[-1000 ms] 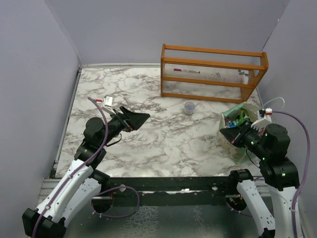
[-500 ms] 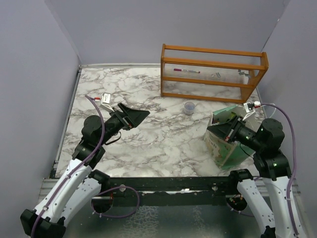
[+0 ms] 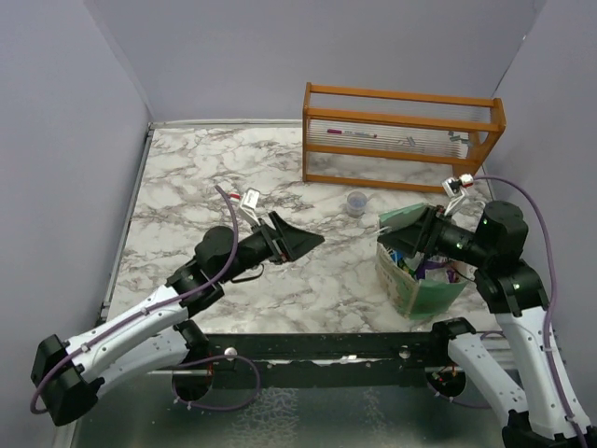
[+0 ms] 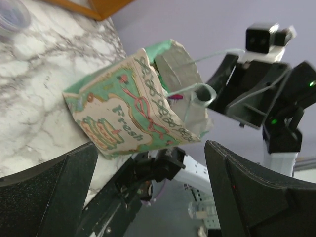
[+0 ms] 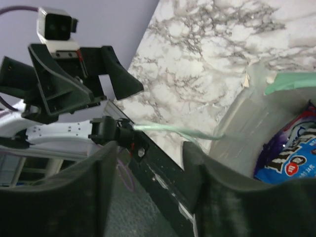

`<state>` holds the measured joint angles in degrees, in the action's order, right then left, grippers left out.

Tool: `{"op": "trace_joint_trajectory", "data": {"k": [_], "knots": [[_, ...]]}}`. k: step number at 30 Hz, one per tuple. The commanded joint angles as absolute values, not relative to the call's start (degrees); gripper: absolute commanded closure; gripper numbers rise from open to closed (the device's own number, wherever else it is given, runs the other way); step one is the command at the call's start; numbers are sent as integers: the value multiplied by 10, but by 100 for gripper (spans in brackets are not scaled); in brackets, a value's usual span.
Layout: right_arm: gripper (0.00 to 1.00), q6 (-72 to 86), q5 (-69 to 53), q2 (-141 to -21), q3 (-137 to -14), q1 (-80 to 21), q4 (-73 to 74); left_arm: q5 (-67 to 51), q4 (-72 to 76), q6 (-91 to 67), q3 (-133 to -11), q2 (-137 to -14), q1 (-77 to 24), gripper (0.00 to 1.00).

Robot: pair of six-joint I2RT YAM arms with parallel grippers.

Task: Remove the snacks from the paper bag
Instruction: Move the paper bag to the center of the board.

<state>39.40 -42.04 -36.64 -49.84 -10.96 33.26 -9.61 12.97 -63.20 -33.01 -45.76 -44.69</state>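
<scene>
The mint-green paper bag [image 3: 427, 291] stands upright near the table's front right, mouth up; the left wrist view shows its printed side [image 4: 129, 114] and a thin string handle [image 4: 207, 94]. Snacks [image 5: 289, 165], a blue and a purple packet, lie inside against the cream lining [image 5: 242, 133]; the top view shows a bit of colour from them [image 3: 405, 265]. My right gripper [image 3: 407, 237] hovers at the bag's top rim, open [image 5: 153, 187], one finger beside the rim, nothing between the fingers. My left gripper [image 3: 303, 241] is open wide [image 4: 148, 197], left of the bag and facing it.
An orange wooden rack [image 3: 401, 140] stands at the back right with small items on its shelf. A small clear cup [image 3: 356, 202] sits in front of it. Grey walls close in the left, back and right. The black front rail [image 3: 326, 343] runs just below the bag.
My right gripper pulled the bag leftward and stood it up, then opened off its rim. My left arm swung right, toward the bag.
</scene>
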Motion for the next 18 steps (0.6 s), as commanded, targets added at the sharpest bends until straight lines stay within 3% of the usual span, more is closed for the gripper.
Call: {"op": "trace_joint_trajectory", "data": {"k": [1,3,6,11,18], "knots": [[34,276,-409,-340,-565,-120,397,11,163,-599,-373,-482,-535,8],[23,241,-382,-336,-594,-120,439,37,159,-582,-394,-504,-573,8],[14,200,-359,-330,-635,-120,493,77,133,-550,-431,-537,-624,8],[13,148,-300,-303,-705,-120,552,118,120,-515,-474,-596,-684,8],[20,117,40,-267,-757,-120,559,157,56,-509,-527,-637,-713,7]]}}
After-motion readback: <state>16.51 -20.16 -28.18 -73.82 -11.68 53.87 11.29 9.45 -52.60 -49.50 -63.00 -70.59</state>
